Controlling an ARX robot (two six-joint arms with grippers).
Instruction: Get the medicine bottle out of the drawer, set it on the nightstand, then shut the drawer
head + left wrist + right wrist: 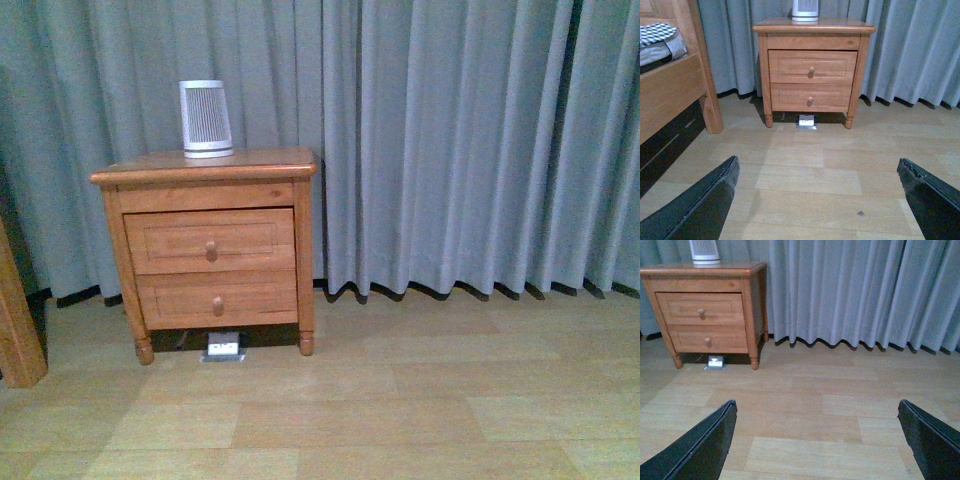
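Left gripper (pixel 817 162) and right gripper (pixel 816 402) gape wide, empty, over the floor (pixel 810 180).
We see the nightstand (pixel 812 29) well ahead of both, its drawer (pixel 790 67) closed.

Soft, even indoor light with no glare. The front view is grainy and slightly blurred, with a cool bluish cast on the curtain (pixel 450 140); both wrist views are sharper and warmer. Dark shadow lies under the nightstand (pixel 270 160) and along the curtain hem. The floor (pixel 400 400) is evenly lit
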